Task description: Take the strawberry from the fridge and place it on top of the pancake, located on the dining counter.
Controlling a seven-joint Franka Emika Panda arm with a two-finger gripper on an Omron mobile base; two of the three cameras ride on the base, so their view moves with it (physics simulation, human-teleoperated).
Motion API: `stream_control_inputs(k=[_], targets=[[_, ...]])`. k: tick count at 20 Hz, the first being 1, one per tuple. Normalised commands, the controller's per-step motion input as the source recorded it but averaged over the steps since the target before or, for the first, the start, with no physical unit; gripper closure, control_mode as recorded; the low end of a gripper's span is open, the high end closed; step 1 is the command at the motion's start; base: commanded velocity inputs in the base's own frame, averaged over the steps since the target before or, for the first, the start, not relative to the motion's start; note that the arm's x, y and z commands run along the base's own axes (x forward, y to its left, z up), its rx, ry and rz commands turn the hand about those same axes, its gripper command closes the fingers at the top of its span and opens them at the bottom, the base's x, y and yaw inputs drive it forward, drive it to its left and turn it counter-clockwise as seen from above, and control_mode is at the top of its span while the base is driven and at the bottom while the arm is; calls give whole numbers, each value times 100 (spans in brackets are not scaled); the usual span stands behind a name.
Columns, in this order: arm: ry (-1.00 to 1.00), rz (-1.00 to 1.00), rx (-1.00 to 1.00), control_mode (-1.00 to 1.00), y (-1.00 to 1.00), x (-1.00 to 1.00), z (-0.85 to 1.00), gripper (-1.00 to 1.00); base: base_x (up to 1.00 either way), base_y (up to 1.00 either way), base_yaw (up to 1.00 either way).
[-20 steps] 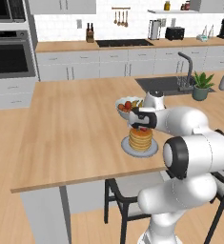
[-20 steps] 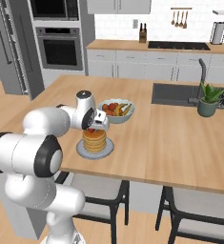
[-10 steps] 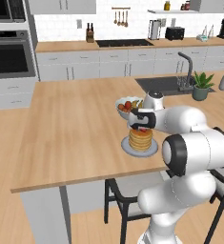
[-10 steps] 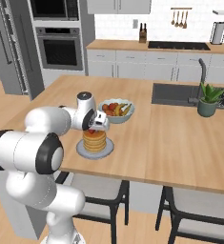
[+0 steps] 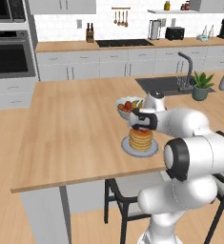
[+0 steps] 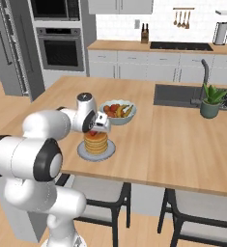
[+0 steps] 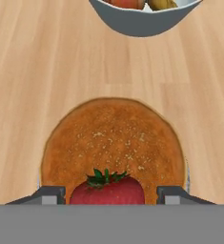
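Our end effector (image 7: 111,196) has just spread wide, so we judge the strawberry (image 7: 107,190) released onto the pancake (image 7: 114,143).

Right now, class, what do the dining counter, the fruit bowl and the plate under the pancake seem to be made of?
Dining counter: light wood, matte, judging by its long grain streaks. Fruit bowl: smooth and plain white-grey, perhaps ceramic or plastic; the look leaves it open. Plate: flat grey with an even surface, possibly glazed ceramic. Pancake: soft golden-brown batter, speckled top.
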Motion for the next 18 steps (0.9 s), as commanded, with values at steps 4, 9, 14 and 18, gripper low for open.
stream_control_inputs(k=[4, 9, 14, 18], targets=[[-9, 0, 0, -100, 0, -26, 0, -100, 0, 0, 0], [-26, 0, 0, -100, 0, -21, 36, -100, 0, 0, 0], [-23, 0, 0, -100, 0, -40, 79, -100, 0, 0, 0], [-12, 0, -2, -100, 0, -94, 79, -100, 0, 0, 0]])
